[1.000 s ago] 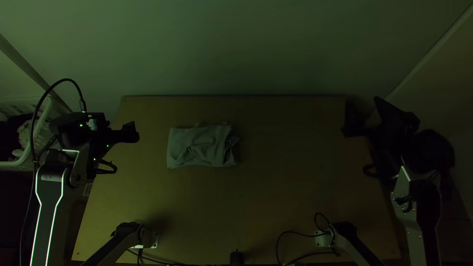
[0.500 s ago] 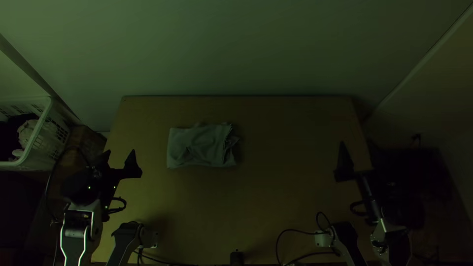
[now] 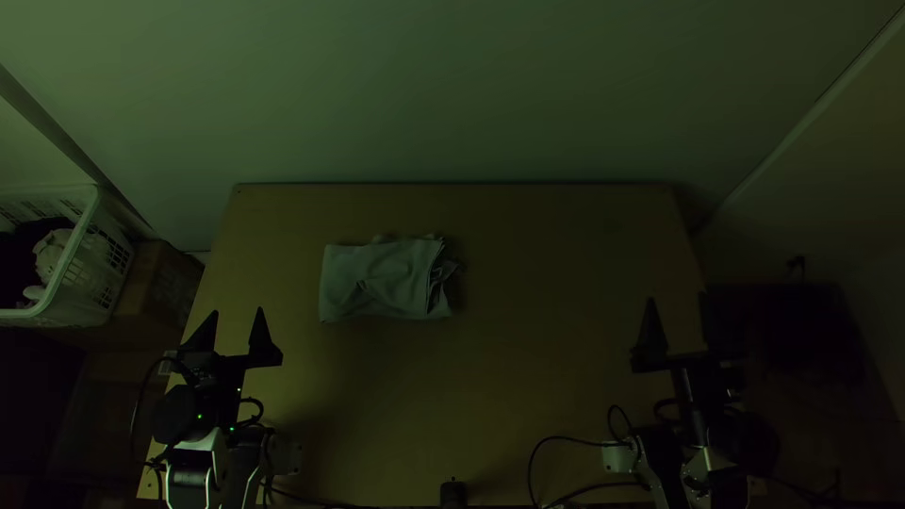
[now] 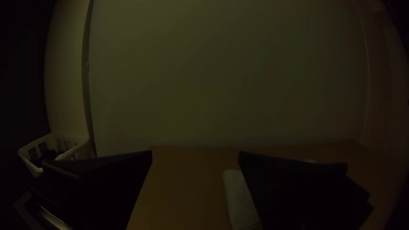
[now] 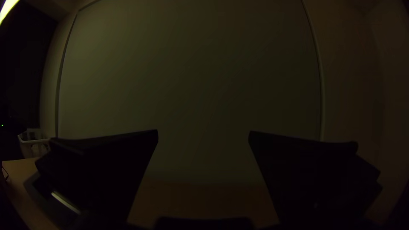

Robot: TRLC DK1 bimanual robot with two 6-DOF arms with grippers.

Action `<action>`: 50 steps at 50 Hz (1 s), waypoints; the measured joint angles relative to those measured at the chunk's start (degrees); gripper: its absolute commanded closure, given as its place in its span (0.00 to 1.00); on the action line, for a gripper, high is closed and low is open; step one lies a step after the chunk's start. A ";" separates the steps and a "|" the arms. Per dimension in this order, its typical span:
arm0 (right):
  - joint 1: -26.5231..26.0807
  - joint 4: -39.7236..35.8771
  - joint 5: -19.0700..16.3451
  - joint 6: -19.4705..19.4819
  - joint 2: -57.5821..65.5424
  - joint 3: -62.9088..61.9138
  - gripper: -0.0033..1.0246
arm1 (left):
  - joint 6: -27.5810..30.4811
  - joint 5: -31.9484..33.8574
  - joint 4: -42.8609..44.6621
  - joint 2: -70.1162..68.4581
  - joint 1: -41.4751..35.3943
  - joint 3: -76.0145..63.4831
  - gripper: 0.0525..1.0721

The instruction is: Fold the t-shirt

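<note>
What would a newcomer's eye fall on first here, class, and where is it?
First, the pale t-shirt, folded into a compact bundle left of the middle of the table, its right end uneven. Next, the dark left hand and right hand, open near the table's opposite sides. Then the white basket, off at the top view's left edge.

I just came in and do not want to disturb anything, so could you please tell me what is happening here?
Nothing is being handled at this moment. The T-shirt lies on the table, folded into a compact rectangle, with rumpled layers at one end. The left hand and right hand are open and empty, apart from it, toward opposite sides of the table. The folding looks mostly done, though not perfectly neat.
</note>
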 measured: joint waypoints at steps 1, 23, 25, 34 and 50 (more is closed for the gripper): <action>0.00 0.68 0.00 0.00 0.00 -0.46 0.04 | 0.02 -0.04 1.29 0.00 0.00 -0.63 0.05; -1.55 9.40 -0.02 1.20 -0.15 -14.38 0.05 | 1.25 -0.09 13.09 -0.04 0.00 -14.40 0.05; -2.16 9.55 -0.02 1.57 -0.15 -15.41 0.04 | 1.53 -0.07 13.53 -0.02 0.00 -15.17 0.05; -4.07 7.58 0.00 4.24 -0.20 -19.74 0.04 | 2.62 -0.07 14.12 -0.02 0.00 -15.37 0.05; -4.57 1.99 -0.04 5.68 -0.24 -20.17 0.04 | 3.28 0.17 11.50 -0.02 0.87 -14.84 0.05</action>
